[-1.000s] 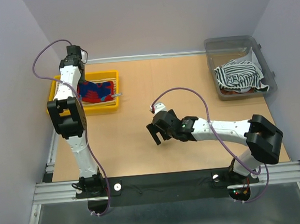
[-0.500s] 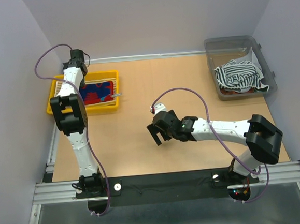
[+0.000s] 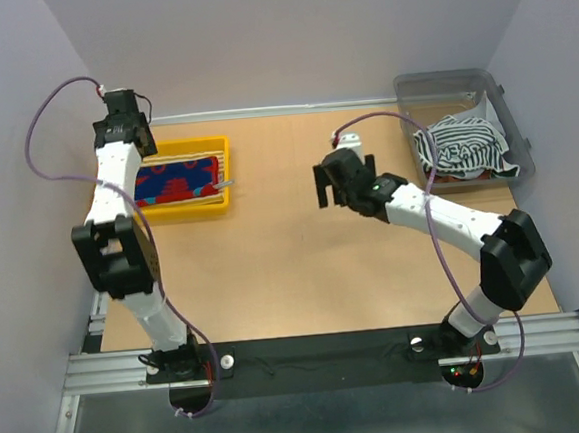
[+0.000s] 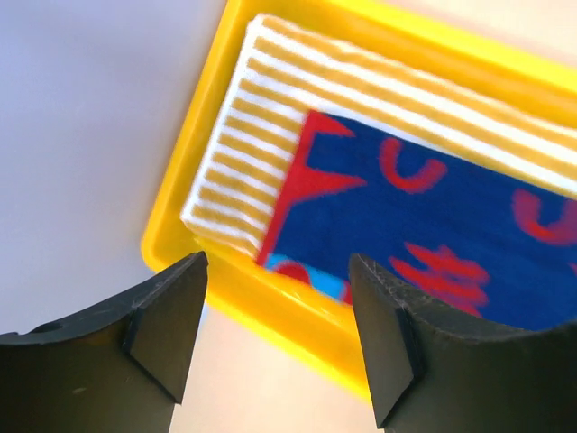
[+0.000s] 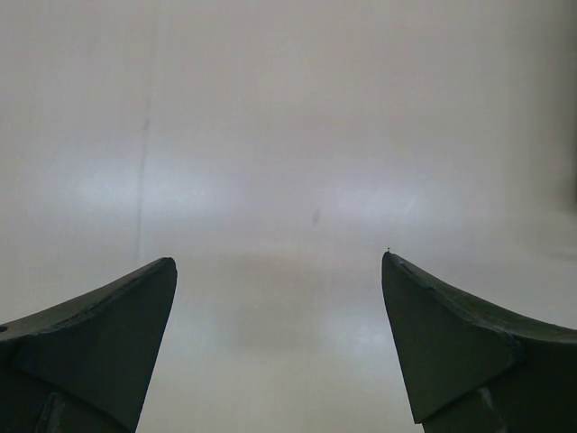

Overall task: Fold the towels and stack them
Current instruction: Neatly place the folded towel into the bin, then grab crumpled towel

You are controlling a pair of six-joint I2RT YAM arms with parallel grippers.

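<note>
A folded red-blue patterned towel (image 3: 176,179) lies on top of a yellow-cream striped towel (image 4: 242,153) in the yellow tray (image 3: 218,142) at the back left. In the left wrist view the red-blue towel (image 4: 442,225) covers most of the striped one. My left gripper (image 4: 278,302) hangs open and empty above the tray's left rim, clear of both towels. A black-white striped towel (image 3: 462,148) lies crumpled in the grey bin (image 3: 450,83) at the back right. My right gripper (image 3: 333,191) is open and empty above the table, left of the bin; its wrist view shows only a blank pale surface.
The left wall (image 4: 81,135) stands close beside the tray and my left arm. A strip of rust-brown cloth (image 3: 445,172) peeks from under the striped towel in the bin. The tan table (image 3: 274,268) spreads between tray and bin.
My left gripper has opened, let go of the red-blue towel and pulled up and back to the tray's left end. My right arm has swung from mid-table towards the bin, still open.
</note>
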